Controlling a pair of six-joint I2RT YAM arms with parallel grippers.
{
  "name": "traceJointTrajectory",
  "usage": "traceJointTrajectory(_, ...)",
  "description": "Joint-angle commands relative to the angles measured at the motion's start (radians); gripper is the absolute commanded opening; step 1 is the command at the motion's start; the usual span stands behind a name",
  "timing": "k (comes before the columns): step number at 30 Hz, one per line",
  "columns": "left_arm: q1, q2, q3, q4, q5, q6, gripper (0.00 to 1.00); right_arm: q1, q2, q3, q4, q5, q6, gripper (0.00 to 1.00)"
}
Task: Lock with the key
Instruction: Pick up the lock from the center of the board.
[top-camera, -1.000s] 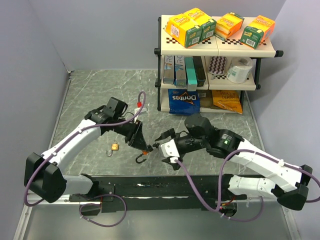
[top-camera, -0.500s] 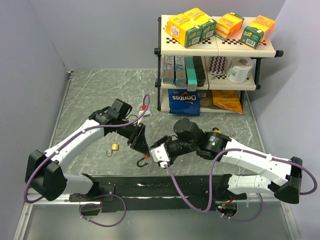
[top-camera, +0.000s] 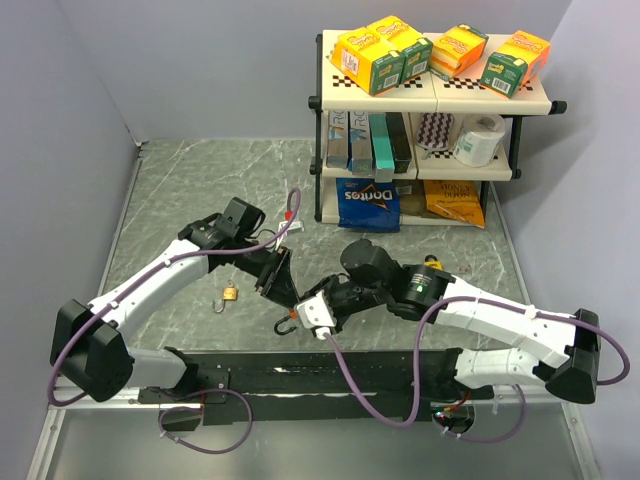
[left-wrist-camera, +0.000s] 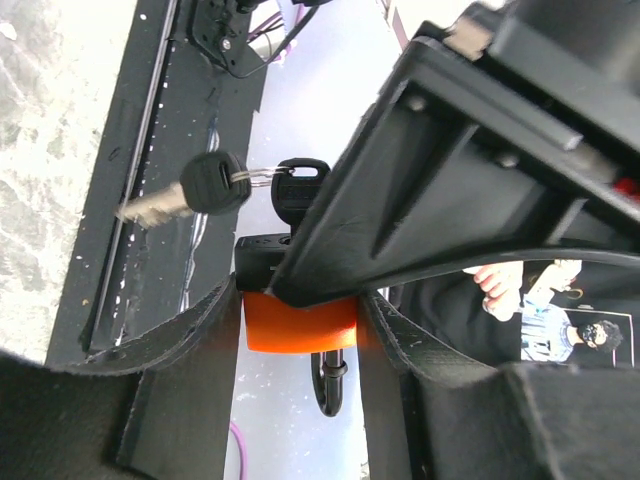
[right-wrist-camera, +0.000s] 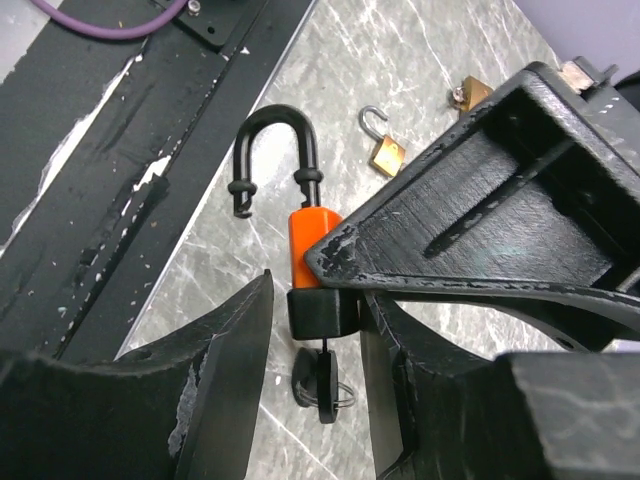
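An orange padlock (right-wrist-camera: 318, 232) with a black base (right-wrist-camera: 322, 312) hangs above the table, its black shackle (right-wrist-camera: 272, 145) swung open. My left gripper (left-wrist-camera: 300, 312) is shut on the orange body (left-wrist-camera: 298, 322). A black-headed key (right-wrist-camera: 322, 378) sticks in the base, and a second key (left-wrist-camera: 212, 183) dangles from its ring. My right gripper (right-wrist-camera: 320, 300) stands around the black base and the key, jaws narrowed, with a thin gap showing beside the left finger (right-wrist-camera: 225, 350). In the top view the right gripper (top-camera: 306, 313) meets the left gripper (top-camera: 278, 280) at the padlock (top-camera: 294, 303).
A small brass padlock (top-camera: 230, 294) with an open shackle lies on the marble table (top-camera: 180, 190) left of the grippers. A shelf (top-camera: 430, 110) of boxes, a paper roll and a chip bag (top-camera: 367, 203) stands at the back right. The black base rail (top-camera: 300, 370) runs along the near edge.
My right arm has swung left up to the padlock and its jaws have narrowed around the black base and key. The left gripper has kept hold of the lock.
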Motion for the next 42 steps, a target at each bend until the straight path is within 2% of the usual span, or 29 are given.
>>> traceJointTrajectory(1, -0.006, 0.006, 0.051, 0.014, 0.088, 0.003, 0.01, 0.019, 0.005, -0.01, 0.036, 0.006, -0.036, 0.46)
traceJointTrajectory(2, -0.006, 0.005, 0.051, 0.012, 0.087, 0.004, 0.01, 0.019, 0.007, -0.01, 0.036, 0.007, -0.036, 0.44)
traceJointTrajectory(4, -0.006, 0.0, 0.046, 0.017, 0.09, 0.009, 0.01, 0.021, 0.01, -0.006, 0.035, 0.014, -0.029, 0.32)
traceJointTrajectory(5, -0.006, -0.003, 0.043, 0.021, 0.09, 0.01, 0.02, 0.019, 0.01, -0.003, 0.033, 0.017, -0.025, 0.18)
traceJointTrajectory(7, -0.004, -0.015, 0.037, 0.032, 0.076, 0.006, 0.11, 0.019, 0.007, -0.001, 0.038, 0.029, 0.0, 0.0)
traceJointTrajectory(10, 0.02, -0.038, 0.044, 0.025, 0.039, 0.035, 0.51, 0.018, -0.006, -0.006, 0.054, 0.034, 0.049, 0.0)
traceJointTrajectory(11, 0.037, -0.047, 0.048, 0.011, 0.044, 0.048, 0.74, 0.013, -0.009, -0.006, 0.052, 0.041, 0.059, 0.0)
traceJointTrajectory(14, 0.158, -0.098, 0.043, 0.043, 0.085, 0.041, 0.93, -0.007, -0.03, -0.01, 0.05, 0.032, 0.107, 0.0)
traceJointTrajectory(17, 0.258, -0.179, 0.04, 0.081, 0.081, 0.025, 0.93, -0.057, -0.041, -0.001, 0.045, -0.008, 0.191, 0.0)
traceJointTrajectory(21, 0.27, -0.26, 0.046, 0.02, -0.034, 0.182, 0.91, -0.196, -0.027, 0.063, 0.019, -0.124, 0.367, 0.0)
traceJointTrajectory(24, 0.27, -0.342, -0.029, 0.061, -0.076, 0.194, 0.88, -0.263, -0.009, 0.094, 0.001, -0.239, 0.503, 0.0)
traceJointTrajectory(27, 0.269, -0.428, -0.11, 0.176, -0.12, 0.158, 0.82, -0.31, -0.007, 0.108, 0.001, -0.33, 0.608, 0.0)
traceJointTrajectory(30, 0.263, -0.498, -0.175, 0.313, -0.169, 0.133, 0.72, -0.339, 0.002, 0.122, 0.008, -0.396, 0.679, 0.0)
traceJointTrajectory(31, 0.261, -0.504, -0.184, 0.348, -0.176, 0.131, 0.67, -0.343, 0.005, 0.125, 0.012, -0.429, 0.691, 0.0)
traceJointTrajectory(34, 0.235, -0.505, -0.187, 0.37, -0.159, 0.1, 0.6, -0.346, 0.011, 0.131, 0.018, -0.459, 0.725, 0.0)
traceJointTrajectory(39, 0.136, -0.488, -0.163, 0.344, -0.153, 0.151, 0.53, -0.347, 0.023, 0.14, 0.021, -0.463, 0.734, 0.0)
traceJointTrajectory(42, 0.099, -0.504, -0.172, 0.377, -0.154, 0.133, 0.48, -0.347, 0.023, 0.137, 0.025, -0.465, 0.738, 0.0)
